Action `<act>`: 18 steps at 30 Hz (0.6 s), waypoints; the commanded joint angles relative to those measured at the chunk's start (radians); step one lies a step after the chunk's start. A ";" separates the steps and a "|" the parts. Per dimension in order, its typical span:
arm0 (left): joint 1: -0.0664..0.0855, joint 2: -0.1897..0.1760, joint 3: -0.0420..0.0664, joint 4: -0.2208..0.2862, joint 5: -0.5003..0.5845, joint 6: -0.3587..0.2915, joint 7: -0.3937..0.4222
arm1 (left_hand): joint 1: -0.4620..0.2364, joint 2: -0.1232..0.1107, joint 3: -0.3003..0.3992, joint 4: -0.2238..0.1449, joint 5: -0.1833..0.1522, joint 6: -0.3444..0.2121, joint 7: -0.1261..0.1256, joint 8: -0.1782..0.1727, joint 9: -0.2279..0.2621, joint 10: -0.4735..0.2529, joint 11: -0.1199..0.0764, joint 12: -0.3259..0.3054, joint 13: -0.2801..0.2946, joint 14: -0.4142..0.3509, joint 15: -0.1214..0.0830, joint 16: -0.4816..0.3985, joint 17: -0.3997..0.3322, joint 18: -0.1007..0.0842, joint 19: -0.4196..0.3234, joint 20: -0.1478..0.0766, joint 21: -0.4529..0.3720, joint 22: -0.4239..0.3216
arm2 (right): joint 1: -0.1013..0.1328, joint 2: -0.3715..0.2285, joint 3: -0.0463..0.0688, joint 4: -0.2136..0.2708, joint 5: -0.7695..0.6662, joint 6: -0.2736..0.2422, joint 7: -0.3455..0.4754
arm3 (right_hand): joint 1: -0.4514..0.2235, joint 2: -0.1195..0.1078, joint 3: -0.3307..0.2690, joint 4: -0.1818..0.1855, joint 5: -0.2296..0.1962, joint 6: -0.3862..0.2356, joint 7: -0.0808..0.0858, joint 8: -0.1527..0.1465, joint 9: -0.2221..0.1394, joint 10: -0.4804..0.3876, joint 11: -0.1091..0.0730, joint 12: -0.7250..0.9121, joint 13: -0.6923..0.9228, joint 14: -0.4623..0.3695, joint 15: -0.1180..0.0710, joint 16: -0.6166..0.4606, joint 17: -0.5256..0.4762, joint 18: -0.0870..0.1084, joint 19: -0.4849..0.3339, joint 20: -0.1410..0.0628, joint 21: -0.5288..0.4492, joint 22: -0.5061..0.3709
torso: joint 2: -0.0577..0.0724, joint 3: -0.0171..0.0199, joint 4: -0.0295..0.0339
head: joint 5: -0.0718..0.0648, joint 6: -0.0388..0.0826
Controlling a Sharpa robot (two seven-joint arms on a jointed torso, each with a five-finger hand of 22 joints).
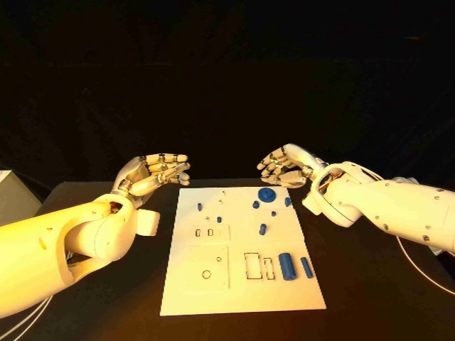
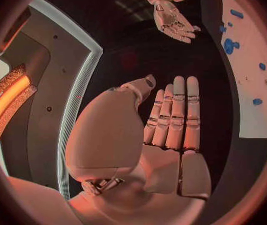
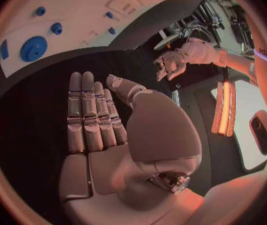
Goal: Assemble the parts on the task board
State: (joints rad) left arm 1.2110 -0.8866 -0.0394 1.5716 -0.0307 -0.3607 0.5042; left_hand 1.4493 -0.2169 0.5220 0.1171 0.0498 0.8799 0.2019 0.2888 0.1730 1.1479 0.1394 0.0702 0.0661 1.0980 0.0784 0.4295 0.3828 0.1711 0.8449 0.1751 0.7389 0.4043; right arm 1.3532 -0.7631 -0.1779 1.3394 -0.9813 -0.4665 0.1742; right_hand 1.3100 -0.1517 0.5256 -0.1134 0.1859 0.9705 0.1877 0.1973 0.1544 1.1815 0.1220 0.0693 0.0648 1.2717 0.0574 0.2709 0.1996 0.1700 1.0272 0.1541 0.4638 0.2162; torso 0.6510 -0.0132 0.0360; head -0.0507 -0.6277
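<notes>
The white task board point(image 1: 243, 284) lies in the middle of the black table, with several small blue parts on it. A round blue disc point(image 1: 266, 193) sits near its far edge, and two blue cylinders point(image 1: 287, 266) lie at its right side. My left hand point(image 1: 158, 172) hovers raised off the board's far left corner, fingers partly curled, holding nothing point(image 2: 171, 120). My right hand point(image 1: 286, 165) hovers above the board's far right corner, also empty with its fingers partly curled. The disc point(image 3: 33, 48) and the board point(image 3: 96, 15) appear in the right wrist view.
A pale box point(image 1: 2, 199) stands at the table's left edge. Cables point(image 1: 433, 270) trail along the right side of the table. Bare black tabletop surrounds the board on both sides.
</notes>
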 commanded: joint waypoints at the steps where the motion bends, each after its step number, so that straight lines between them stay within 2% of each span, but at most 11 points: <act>1: 0.004 -0.019 0.002 0.036 -0.023 0.046 -0.010 | -0.017 -0.005 0.016 -0.014 0.004 0.004 0.002 -0.010 0.002 0.002 0.000 -0.006 0.001 0.012 -0.004 0.033 0.035 0.007 -0.014 -0.001 0.054 0.035 | 0.006 0.002 0.001 0.004 -0.279 0.085 -0.117 | 0.005 -0.025 -0.023 -0.020 0.012 0.057 -0.028 -0.001 0.013 0.079 -0.036 -0.006 0.004 0.213 -0.059 0.151 0.125 0.012 0.107 -0.070 0.220 0.134 | 0.025 -0.0017 0.0114 | -0.010 0.003; 2: 0.004 -0.032 0.003 0.057 -0.023 0.053 -0.012 | -0.018 -0.005 0.016 -0.015 0.004 0.004 0.002 -0.011 0.002 0.001 0.000 -0.006 0.001 0.011 -0.004 0.035 0.038 0.007 -0.016 -0.001 0.058 0.038 | 0.009 0.004 0.002 0.004 -0.337 0.105 -0.147 | -0.001 -0.033 -0.013 -0.019 0.009 0.057 -0.029 -0.009 0.014 0.081 -0.043 -0.007 0.004 0.225 -0.061 0.201 0.165 0.012 0.112 -0.074 0.254 0.158 | 0.031 -0.0027 0.0146 | -0.013 0.003; 4: 0.004 -0.044 0.005 0.079 -0.024 0.060 -0.014 | -0.029 -0.007 0.025 -0.024 0.004 0.003 0.004 -0.016 0.004 -0.002 0.000 -0.006 0.001 0.004 -0.004 0.058 0.062 0.008 -0.028 -0.001 0.090 0.058 | 0.012 0.008 0.002 0.002 -0.394 0.126 -0.177 | -0.017 -0.047 0.012 -0.012 0.033 0.057 -0.035 -0.021 0.019 0.080 -0.043 -0.007 0.006 0.233 -0.065 0.332 0.254 0.012 0.133 -0.077 0.315 0.201 | 0.038 -0.0041 0.0184 | -0.017 0.004; 5: 0.004 -0.051 0.007 0.090 -0.024 0.064 -0.015 | -0.031 -0.007 0.027 -0.027 0.004 0.003 0.004 -0.017 0.004 -0.003 0.002 -0.006 0.001 -0.002 -0.003 0.061 0.066 0.008 -0.033 0.000 0.096 0.063 | 0.013 0.011 0.002 0.000 -0.421 0.134 -0.191 | -0.027 -0.058 0.032 -0.006 0.031 0.056 -0.040 -0.027 0.024 0.075 -0.038 -0.005 0.006 0.225 -0.067 0.415 0.309 0.004 0.154 -0.076 0.383 0.282 | 0.042 -0.0045 0.0206 | -0.018 0.005; 6: 0.004 -0.056 0.008 0.098 -0.024 0.068 -0.015 | -0.032 -0.007 0.027 -0.027 0.004 0.003 0.004 -0.018 0.005 -0.003 0.002 -0.006 0.001 -0.004 -0.003 0.062 0.068 0.008 -0.034 0.000 0.099 0.064 | 0.013 0.013 0.002 -0.002 -0.441 0.141 -0.201 | -0.032 -0.068 0.039 -0.003 0.025 0.053 -0.038 -0.030 0.027 0.070 -0.041 -0.007 0.007 0.215 -0.066 0.449 0.332 -0.005 0.172 -0.074 0.429 0.344 | 0.045 -0.0048 0.0221 | -0.020 0.003; 7: 0.004 -0.061 0.009 0.106 -0.024 0.070 -0.016 | -0.035 -0.008 0.030 -0.030 0.004 0.003 0.004 -0.019 0.005 -0.004 0.002 -0.006 0.001 -0.011 -0.002 0.065 0.073 0.008 -0.039 0.001 0.106 0.069 | 0.014 0.015 0.002 -0.003 -0.459 0.146 -0.211 | -0.039 -0.073 0.050 0.005 0.019 0.054 -0.038 -0.032 0.033 0.069 -0.043 -0.007 0.008 0.213 -0.064 0.532 0.402 -0.022 0.213 -0.073 0.515 0.462 | 0.048 -0.0052 0.0238 | -0.021 0.004; 11: 0.005 -0.079 0.013 0.133 -0.024 0.077 -0.019 | -0.042 -0.009 0.032 -0.034 0.004 0.001 0.005 -0.022 0.006 -0.006 0.003 -0.006 0.001 -0.018 -0.001 0.077 0.084 0.008 -0.045 0.002 0.119 0.077 | 0.015 0.022 0.002 -0.009 -0.518 0.165 -0.244 | -0.049 -0.085 0.060 0.019 0.001 0.062 -0.038 -0.029 0.046 0.065 -0.042 -0.008 0.007 0.211 -0.061 0.665 0.528 -0.041 0.255 -0.070 0.608 0.594 | 0.061 -0.0071 0.0311 | -0.030 0.004; 14: 0.005 -0.089 0.016 0.148 -0.024 0.080 -0.021 | -0.047 -0.010 0.034 -0.037 0.004 -0.002 0.007 -0.026 0.006 -0.011 0.005 -0.007 0.001 -0.023 0.000 0.087 0.094 0.008 -0.050 0.003 0.131 0.084 | 0.014 0.027 0.002 -0.013 -0.545 0.178 -0.260 | -0.056 -0.096 0.063 0.032 -0.010 0.059 -0.034 -0.031 0.055 0.031 -0.035 -0.007 0.004 0.224 -0.055 0.805 0.670 -0.061 0.303 -0.065 0.700 0.724 | 0.069 -0.0074 0.0347 | -0.033 0.003; 18: 0.007 -0.097 0.019 0.160 -0.024 0.083 -0.023 | -0.051 -0.009 0.035 -0.039 0.004 -0.004 0.006 -0.028 0.007 -0.015 0.005 -0.007 0.001 -0.026 0.001 0.093 0.100 0.009 -0.052 0.004 0.139 0.089 | 0.013 0.033 0.002 -0.019 -0.566 0.191 -0.275 | -0.056 -0.103 0.059 0.041 -0.017 0.056 -0.032 -0.033 0.061 0.005 -0.030 -0.008 0.003 0.222 -0.050 0.865 0.727 -0.067 0.316 -0.060 0.733 0.771 | 0.077 -0.0078 0.0386 | -0.038 0.004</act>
State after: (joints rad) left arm 1.2147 -0.9821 -0.0219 1.7248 -0.0471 -0.3087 0.4828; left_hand 1.4073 -0.2295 0.5564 0.0826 0.0498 0.8798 0.2018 0.2653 0.1785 1.1402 0.1470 0.0667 0.0661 1.0786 0.0789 0.5194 0.4830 0.1705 0.8003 0.1788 0.8747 0.4936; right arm 1.3667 -0.7327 -0.1763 1.3226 -1.4680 -0.3236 -0.0542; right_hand 1.2532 -0.2425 0.5836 -0.0792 0.1723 1.0257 0.1495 0.1699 0.2145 1.1926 0.0916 0.0638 0.0695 1.4650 -0.0020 1.1263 0.9170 0.1153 1.3382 0.0935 1.1911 0.9795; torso 0.7178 -0.0204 0.0695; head -0.0855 -0.6242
